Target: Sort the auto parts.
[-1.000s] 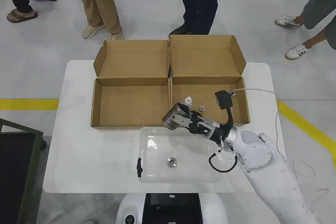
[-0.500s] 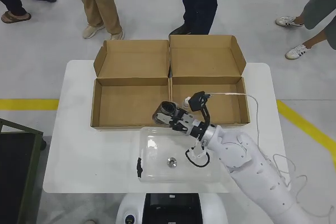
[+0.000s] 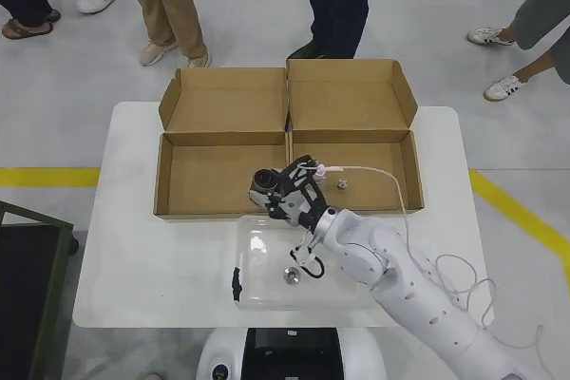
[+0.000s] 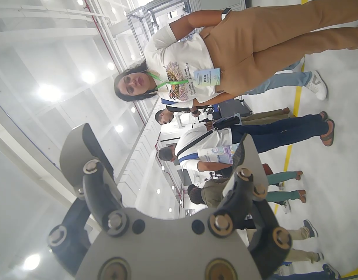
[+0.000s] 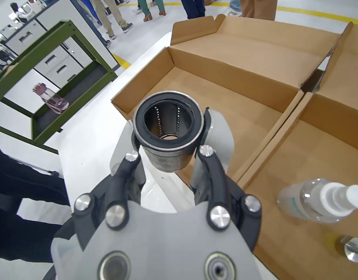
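Note:
My right gripper [image 5: 170,136] is shut on a dark metal linear bearing [image 5: 168,120], a short open cylinder with ball rows inside. In the top view the bearing [image 3: 263,180] hangs over the front right corner of the left cardboard box [image 3: 209,180], which is bare inside. The right cardboard box [image 3: 380,180] holds a small spray bottle [image 5: 316,202] and a small metal part [image 5: 354,247]. My left gripper [image 4: 164,152] points up into the room, open with nothing between its fingers.
A clear plastic tray [image 3: 351,290] lies in front of the boxes with a small round metal part [image 3: 291,275] inside. A black part [image 3: 236,283] lies at the tray's left edge. A green shelf [image 3: 19,275] stands left of the table.
My right arm has swung left with the bearing, from in front of the right box to over the left box's front right corner.

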Controlling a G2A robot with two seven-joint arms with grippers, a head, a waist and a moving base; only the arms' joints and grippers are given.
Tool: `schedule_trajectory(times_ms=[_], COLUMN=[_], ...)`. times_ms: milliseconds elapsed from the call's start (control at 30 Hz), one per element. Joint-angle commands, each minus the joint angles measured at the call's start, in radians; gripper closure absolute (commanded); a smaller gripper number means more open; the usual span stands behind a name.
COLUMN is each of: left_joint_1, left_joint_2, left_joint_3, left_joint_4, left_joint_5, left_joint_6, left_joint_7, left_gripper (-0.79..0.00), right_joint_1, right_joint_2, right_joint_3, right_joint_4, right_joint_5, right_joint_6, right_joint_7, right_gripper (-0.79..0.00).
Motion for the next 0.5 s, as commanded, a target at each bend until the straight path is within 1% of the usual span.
schedule_trajectory(times_ms=[0,167,300,467], left_joint_1=[0.0,0.0,0.0,0.0], left_joint_2=[0.0,0.0,0.0,0.0], left_joint_3=[0.0,0.0,0.0,0.0], left_joint_4=[0.0,0.0,0.0,0.0], left_joint_5=[0.0,0.0,0.0,0.0], left_joint_6=[0.0,0.0,0.0,0.0], left_joint_7=[0.0,0.0,0.0,0.0], left_gripper=[-0.785,-0.785,-0.785,-0.785], right_joint_1=[0.015,0.05,0.083,0.12], right_joint_2=[-0.008,-0.029,-0.045,-0.071], right_joint_3=[-0.018,-0.055,-0.087,-0.117], right_joint_4=[0.011,0.033,0.051,0.099], right_joint_5=[-0.032,-0.091,-0.152,-0.172], right_joint_6=[0.03,0.097,0.149,0.193], right_joint_7=[0.014,0.058,0.12,0.173], right_gripper=[0.0,0.0,0.0,0.0])
